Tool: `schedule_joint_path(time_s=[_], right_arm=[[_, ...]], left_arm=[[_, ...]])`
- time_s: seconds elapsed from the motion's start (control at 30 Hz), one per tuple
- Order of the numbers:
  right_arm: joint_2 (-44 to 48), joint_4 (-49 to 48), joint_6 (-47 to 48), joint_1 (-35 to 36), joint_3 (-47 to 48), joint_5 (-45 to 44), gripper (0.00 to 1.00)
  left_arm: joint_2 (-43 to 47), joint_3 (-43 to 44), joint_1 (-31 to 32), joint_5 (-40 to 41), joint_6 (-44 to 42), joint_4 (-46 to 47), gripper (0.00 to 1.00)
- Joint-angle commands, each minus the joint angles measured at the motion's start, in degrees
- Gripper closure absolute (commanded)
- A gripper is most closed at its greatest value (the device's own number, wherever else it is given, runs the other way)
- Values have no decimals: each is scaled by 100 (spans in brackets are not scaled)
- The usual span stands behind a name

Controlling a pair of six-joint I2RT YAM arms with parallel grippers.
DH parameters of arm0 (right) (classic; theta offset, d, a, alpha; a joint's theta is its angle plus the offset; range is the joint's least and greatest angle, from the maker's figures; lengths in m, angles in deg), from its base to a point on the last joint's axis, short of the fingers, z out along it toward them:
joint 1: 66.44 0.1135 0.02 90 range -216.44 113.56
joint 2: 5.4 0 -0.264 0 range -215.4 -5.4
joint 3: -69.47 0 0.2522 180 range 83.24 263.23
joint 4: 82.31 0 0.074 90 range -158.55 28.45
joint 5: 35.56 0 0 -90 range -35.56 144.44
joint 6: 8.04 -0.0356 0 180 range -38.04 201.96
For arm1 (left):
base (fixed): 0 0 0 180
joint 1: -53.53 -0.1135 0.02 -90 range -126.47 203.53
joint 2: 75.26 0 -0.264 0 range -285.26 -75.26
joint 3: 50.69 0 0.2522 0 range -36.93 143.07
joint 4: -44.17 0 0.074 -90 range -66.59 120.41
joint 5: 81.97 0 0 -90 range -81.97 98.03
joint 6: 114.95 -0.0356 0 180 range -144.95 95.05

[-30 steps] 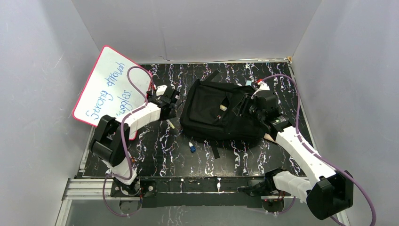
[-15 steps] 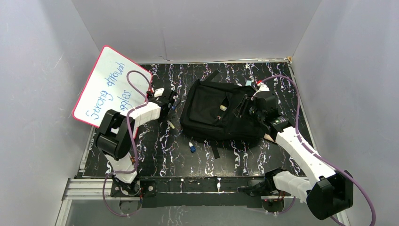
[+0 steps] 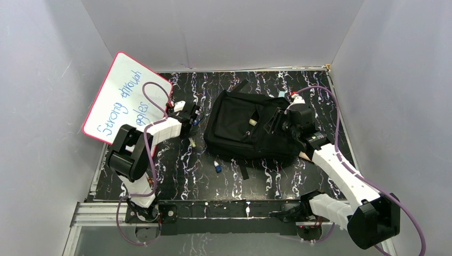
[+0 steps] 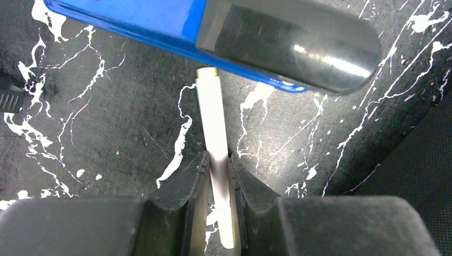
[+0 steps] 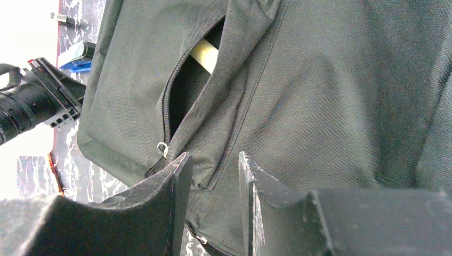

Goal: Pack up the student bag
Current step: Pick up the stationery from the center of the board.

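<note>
Student bag (image 3: 240,128) is lying on the desk (image 3: 176,170). At its nine o'clock, left fingers (image 4: 186,197) are pinching a white pen (image 4: 212,122). Right fingers (image 5: 165,197) are hovering part-open over the bag.

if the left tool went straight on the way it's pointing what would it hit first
Can't be sure. A blue item with a grey end lies just past the tip of the white stick that the left tool grips, but height is hard to judge, so I can't tell whether the tool would hit that or something else first.
</note>
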Motion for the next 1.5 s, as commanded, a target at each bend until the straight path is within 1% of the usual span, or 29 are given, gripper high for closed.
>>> schedule_joint_path(time_s=[0.0, 0.17, 0.27, 0.47, 0.5, 0.6, 0.67, 0.77, 0.87, 0.93, 1.03, 1.17, 1.3, 1.47], right_arm=[[152, -160, 1, -8, -14, -47, 54], [165, -110, 4, -8, 18, -62, 54], [199, -91, 1, -6, 54, -69, 54], [280, -187, -57, 0, 97, -49, 54], [293, -240, -72, -8, 99, -13, 54], [329, -581, -83, 0, 84, 530, 54], [359, -966, -70, 2, 51, 1035, 53], [386, -1585, -190, -1, 21, 1914, 50], [262, -2132, -570, 1, 89, 2396, 48], [165, -2376, -877, 8, 133, 2603, 47], [52, -2904, -1250, 60, 92, 2727, 40], [-140, -3067, -1427, 258, 130, 2655, 37], [-300, -3179, -1537, 556, 105, 2494, 37], [-318, -3375, -1752, 826, -19, 2120, 38]], left_arm=[[128, -215, -23, -7, 127, -39, 89], [317, -276, -23, -92, 191, -177, 100], [809, -402, -22, -290, 260, -309, 100], [2272, -969, 10, -790, 358, -281, 100], [2502, -1033, 12, -959, 268, -174, 100], [3123, -1184, 26, -1682, -82, 328, 100], [3384, -1165, 30, -2158, -304, 663, 100], [3629, -1109, 54, -3183, -611, 1306, 100], [3702, -1038, 102, -3865, -833, 1894, 100], [3657, -958, 177, -4127, -914, 2079, 100], [3531, -820, 329, -4311, -910, 2218, 100], [3387, -741, 630, -4282, -810, 2458, 100], [3221, -681, 924, -4164, -719, 2706, 100], [2975, -546, 1147, -4122, -693, 2843, 100]])
